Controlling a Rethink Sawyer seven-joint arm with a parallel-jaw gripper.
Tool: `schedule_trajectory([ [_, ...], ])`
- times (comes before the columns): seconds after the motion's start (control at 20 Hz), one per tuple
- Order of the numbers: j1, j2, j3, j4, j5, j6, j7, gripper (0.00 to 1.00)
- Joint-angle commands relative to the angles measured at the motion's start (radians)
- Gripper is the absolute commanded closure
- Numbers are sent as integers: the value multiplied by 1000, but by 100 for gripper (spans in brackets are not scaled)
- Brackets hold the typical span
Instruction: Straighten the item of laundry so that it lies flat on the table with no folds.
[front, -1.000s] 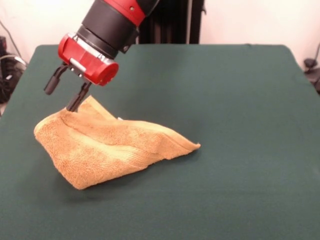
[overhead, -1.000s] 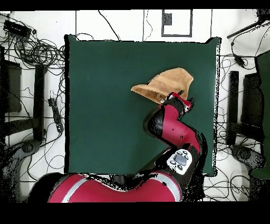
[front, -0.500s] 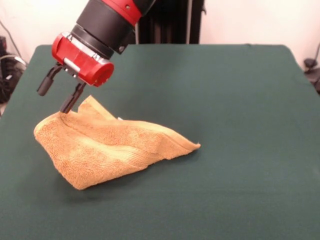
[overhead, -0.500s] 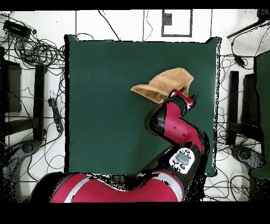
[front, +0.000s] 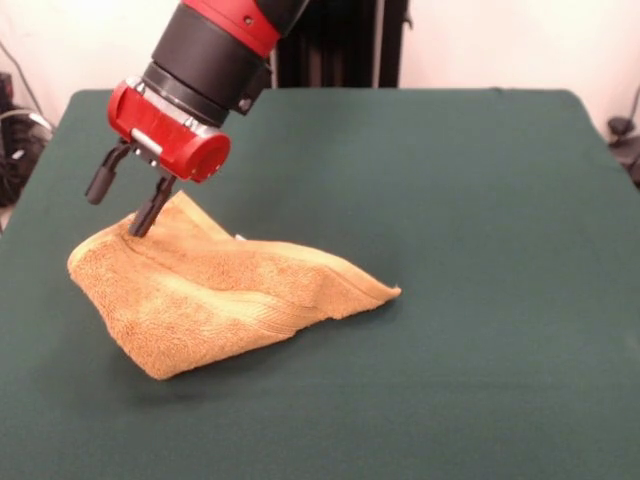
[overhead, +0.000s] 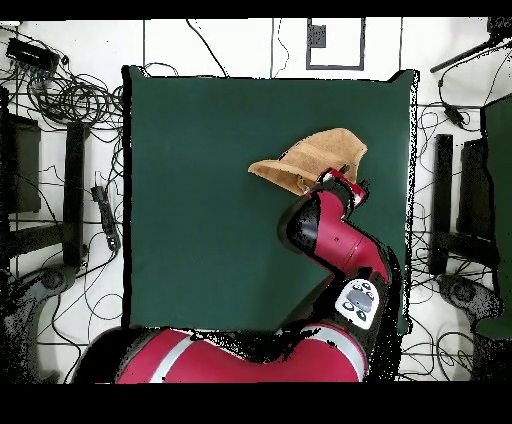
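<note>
The orange-tan towel (front: 210, 295) lies folded and bunched on the green table (front: 450, 200), towards the left in the front view, with a raised fold at its far left corner. My gripper (front: 120, 205) is open and empty. One finger tip hovers above the raised fold's top edge, and the other hangs free to its left, off the towel. In the overhead view the towel (overhead: 318, 155) lies near the table's (overhead: 200, 180) right side, with the gripper (overhead: 345, 186) at its lower right edge. A small white tag shows.
The robot's black pedestal (front: 340, 45) stands behind the table's far edge. Cables and stands (overhead: 60, 120) lie on the floor round the table. The arm (overhead: 330, 240) crosses the table's lower right part in the overhead view.
The gripper shifted a little left, then back right and slightly down towards the towel's raised fold. It stayed open. The towel has not moved.
</note>
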Motion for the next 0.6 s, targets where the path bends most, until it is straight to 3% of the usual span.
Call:
schedule_trajectory([
  [0.05, 17, -10, 185, 77, 65, 149, 231, 0],
  [0.6, 50, 28, 185, 45, 115, -90, 294, 0],
])
